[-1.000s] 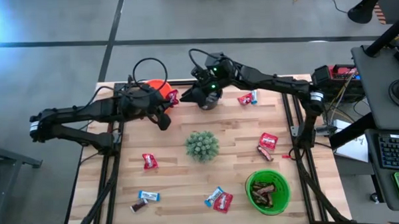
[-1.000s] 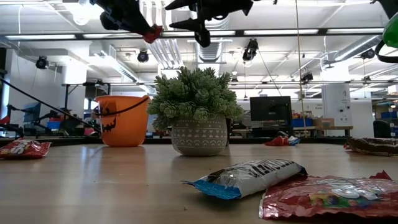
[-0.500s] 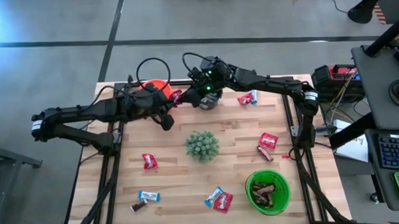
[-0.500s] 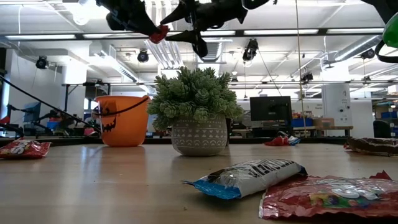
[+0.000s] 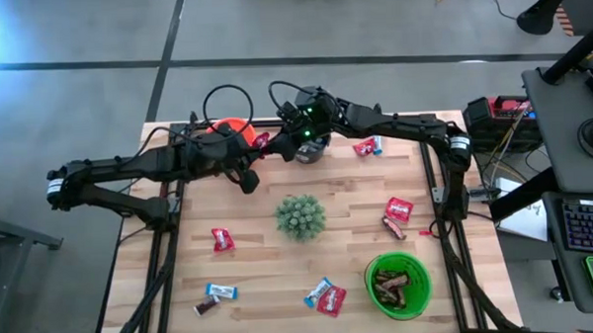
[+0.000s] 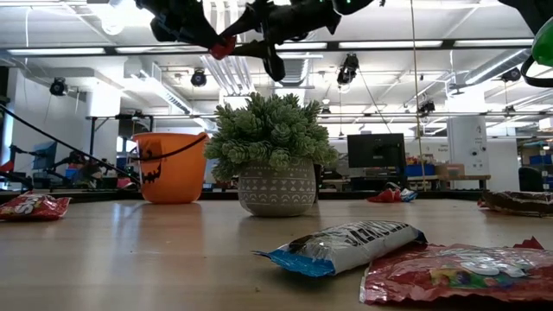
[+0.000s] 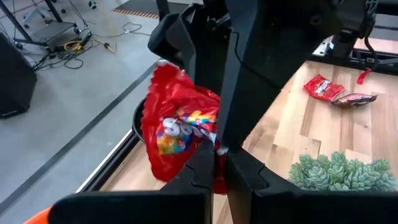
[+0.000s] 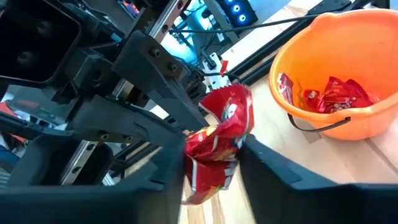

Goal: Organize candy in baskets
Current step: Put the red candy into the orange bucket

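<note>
High over the table's far side, beside the orange basket (image 5: 231, 126) (image 8: 329, 81), my left gripper (image 5: 253, 148) is shut on a red candy packet (image 7: 180, 127) (image 6: 223, 45). My right gripper (image 5: 274, 142) (image 8: 214, 177) comes at the same packet from the right, with a finger on each side. Red candy lies inside the orange basket. The black basket (image 7: 137, 119) stands below my right gripper and is mostly hidden by the arms. The green basket (image 5: 398, 285) at the near right holds brown candy. My left gripper pinches one end of the red packet (image 7: 213, 163) between its two fingers (image 7: 202, 171). It reaches in from the table's left, slanting a little down. The packet sticks out beyond the fingertips, clear of the table and the baskets. My right gripper has the crumpled end of the same packet (image 8: 208, 163) between its two fingers (image 8: 169, 165), one on each side edge. It comes from the table's right, nearly level. The packet is in the air between both grippers.
A potted spiky plant (image 5: 300, 216) stands mid-table. Loose candy lies at the near left (image 5: 222, 239) (image 5: 214, 295), near middle (image 5: 326, 297), right (image 5: 397, 214) and far right (image 5: 368, 145). Open wood lies around the plant.
My right gripper has moved toward the table's left and a little down, up to the red packet held by my left gripper, until its fingers stand around it. The packet has stayed in the air beside the orange basket.
</note>
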### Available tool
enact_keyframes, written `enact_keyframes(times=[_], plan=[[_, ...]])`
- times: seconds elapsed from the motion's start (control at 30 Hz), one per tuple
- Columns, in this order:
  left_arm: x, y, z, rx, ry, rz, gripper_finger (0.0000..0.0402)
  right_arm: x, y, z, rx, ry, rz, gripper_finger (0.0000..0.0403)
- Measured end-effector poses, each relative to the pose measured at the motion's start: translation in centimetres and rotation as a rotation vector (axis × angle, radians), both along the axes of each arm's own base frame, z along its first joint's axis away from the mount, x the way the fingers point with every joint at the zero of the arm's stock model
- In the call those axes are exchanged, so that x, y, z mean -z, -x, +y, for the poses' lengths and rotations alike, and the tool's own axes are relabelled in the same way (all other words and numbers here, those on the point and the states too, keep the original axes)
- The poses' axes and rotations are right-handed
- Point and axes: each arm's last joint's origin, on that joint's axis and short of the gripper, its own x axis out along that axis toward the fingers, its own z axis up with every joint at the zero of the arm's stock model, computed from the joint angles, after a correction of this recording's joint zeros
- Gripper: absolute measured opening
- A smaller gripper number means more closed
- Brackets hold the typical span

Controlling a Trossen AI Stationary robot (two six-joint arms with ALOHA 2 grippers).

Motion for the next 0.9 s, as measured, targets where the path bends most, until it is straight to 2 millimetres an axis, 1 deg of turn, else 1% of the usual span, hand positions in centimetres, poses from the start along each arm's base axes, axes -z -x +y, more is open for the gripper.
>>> enact_keyframes(times=[0.13,0.2,0.37,0.47,0.53,0.77,0.9], plan=[[0.0,0.0,0.0,-0.006,-0.002,0.003,0.0000,0.0,0.0,0.0,0.000,0.003,0.001,0.0040],[0.0,0.0,0.0,-0.012,-0.002,0.001,0.0000,0.0,0.0,0.0,-0.004,0.011,0.000,0.0023],[0.0,0.0,0.0,-0.013,-0.003,0.001,0.0007,0.0,-0.1,0.3,-0.008,0.014,0.000,0.0021],[0.0,0.1,0.0,-0.007,0.001,0.008,0.0027,0.0,-0.1,0.4,-0.009,0.016,0.002,0.0019],[-0.4,0.2,0.0,-0.001,0.008,0.035,0.0047,0.0,-0.1,0.4,-0.010,0.016,0.002,0.0019],[-3.2,0.8,-0.2,0.007,0.023,0.122,0.0128,-0.3,0.3,0.4,-0.015,0.034,0.008,0.0017],[-5.0,1.0,-0.2,0.010,0.019,0.184,0.0158,-0.2,1.1,0.0,-0.016,0.048,0.065,0.0017]])
